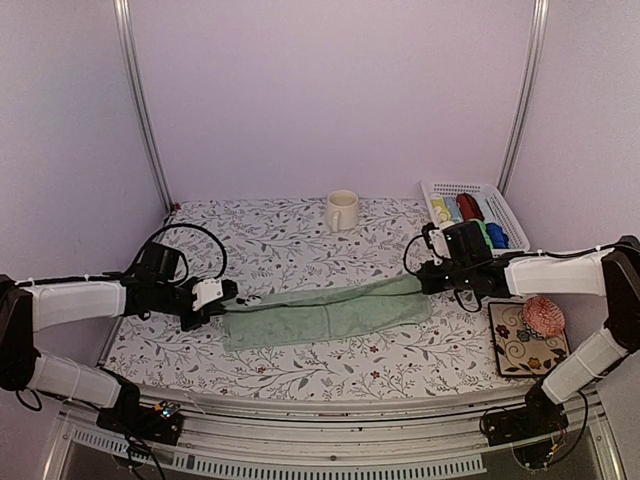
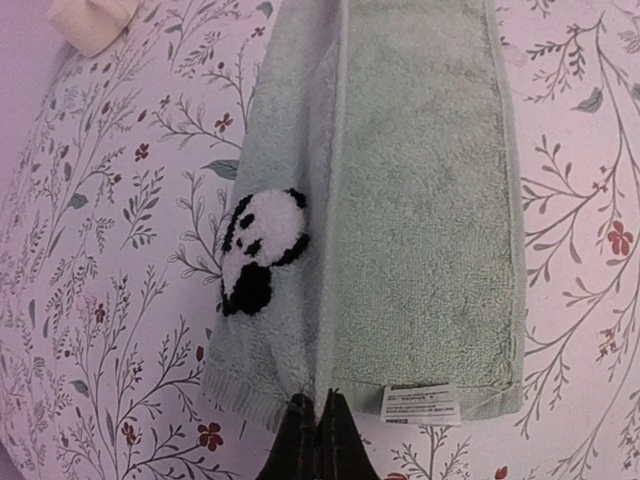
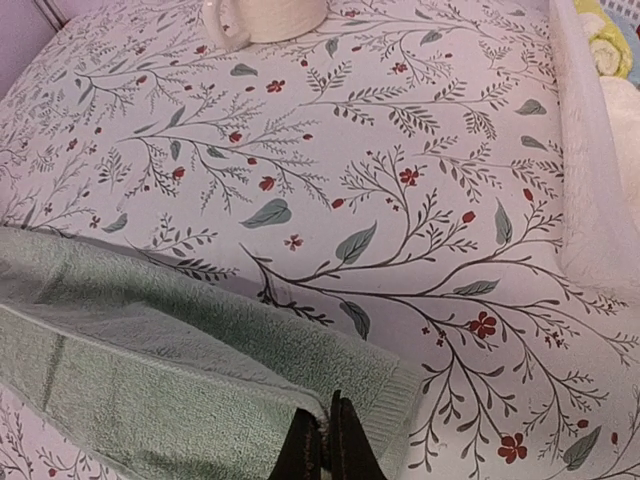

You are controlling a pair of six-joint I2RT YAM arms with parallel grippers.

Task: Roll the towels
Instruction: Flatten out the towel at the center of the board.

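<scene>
The green towel (image 1: 330, 312) lies on the worktop (image 1: 300, 240), folded lengthwise and running from 9 o'clock to 3 o'clock in the top view. The left hand (image 1: 226, 298) is closed on its 9 o'clock short edge. The right hand (image 1: 428, 280) is closed on the 3 o'clock end.

Expect light, limp, non-slip terry that sags unless supported at both ends. Grip at the hems, not at the panda patch (image 2: 258, 250).

The number of layers pinched cannot be determined. Other towels can be made out in the basket.
</scene>
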